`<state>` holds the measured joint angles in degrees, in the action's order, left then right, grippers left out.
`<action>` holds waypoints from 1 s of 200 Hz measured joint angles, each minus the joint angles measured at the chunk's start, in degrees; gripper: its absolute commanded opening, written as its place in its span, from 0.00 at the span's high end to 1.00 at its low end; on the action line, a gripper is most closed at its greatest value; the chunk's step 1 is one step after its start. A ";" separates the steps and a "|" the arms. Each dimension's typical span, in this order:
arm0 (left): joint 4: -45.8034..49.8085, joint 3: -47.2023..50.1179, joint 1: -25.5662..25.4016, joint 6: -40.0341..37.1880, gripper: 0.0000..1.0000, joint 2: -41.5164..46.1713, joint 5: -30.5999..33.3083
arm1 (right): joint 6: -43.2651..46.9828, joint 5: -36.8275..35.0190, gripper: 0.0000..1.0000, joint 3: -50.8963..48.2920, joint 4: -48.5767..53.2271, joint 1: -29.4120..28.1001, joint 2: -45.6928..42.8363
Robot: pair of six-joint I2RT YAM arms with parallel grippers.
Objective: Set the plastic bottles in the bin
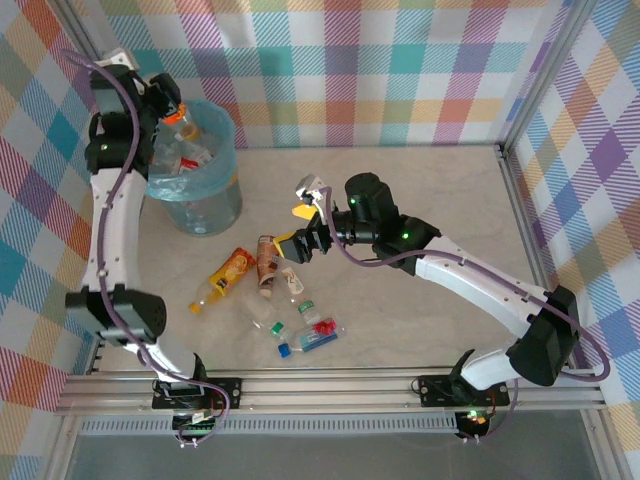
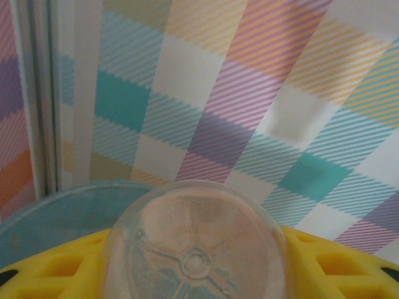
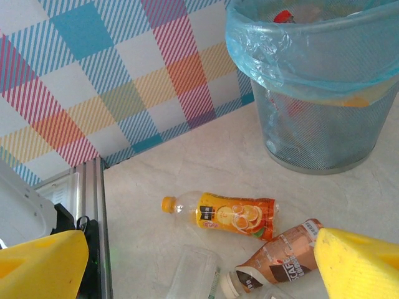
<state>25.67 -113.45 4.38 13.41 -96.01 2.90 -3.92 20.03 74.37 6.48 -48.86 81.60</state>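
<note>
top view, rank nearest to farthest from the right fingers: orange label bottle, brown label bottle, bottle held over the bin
1. brown-label bottle, on the table just left of the right fingers, slightly toward the arm bases.
2. orange-label bottle, lying further left on the table.
3. held bottle, far left at the back, above the bin.

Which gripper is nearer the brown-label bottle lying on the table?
Right. The right gripper hovers close beside the brown-label bottle; the left gripper is far off over the bin, holding another bottle.
</note>
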 measured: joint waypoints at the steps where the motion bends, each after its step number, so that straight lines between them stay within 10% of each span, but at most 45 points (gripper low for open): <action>1: 0.00 -0.04 0.04 0.11 1.00 -0.37 -0.22 | 0.00 0.00 0.07 0.00 0.02 -0.02 0.00; 73: 2.34 1.51 0.37 1.99 1.00 -11.69 -6.34 | 0.15 -0.09 0.07 -1.22 0.96 -0.31 -1.86; 98: 2.75 3.08 0.37 1.99 0.83 -13.16 -7.67 | 0.17 -0.48 0.06 -2.78 1.22 -0.31 -3.48; 132: 3.37 3.67 0.42 1.73 0.31 -14.43 -9.84 | 0.26 -0.79 0.06 -4.02 1.55 -0.31 -4.94; 200: 4.33 3.67 1.49 2.38 0.19 -14.27 -10.58 | 0.35 -1.14 0.07 -4.17 1.57 -0.31 -5.25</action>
<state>30.00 -109.78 5.87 15.79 -110.28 -7.68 -3.57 18.90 70.19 8.05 -49.17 76.36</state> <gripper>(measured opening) 0.807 0.936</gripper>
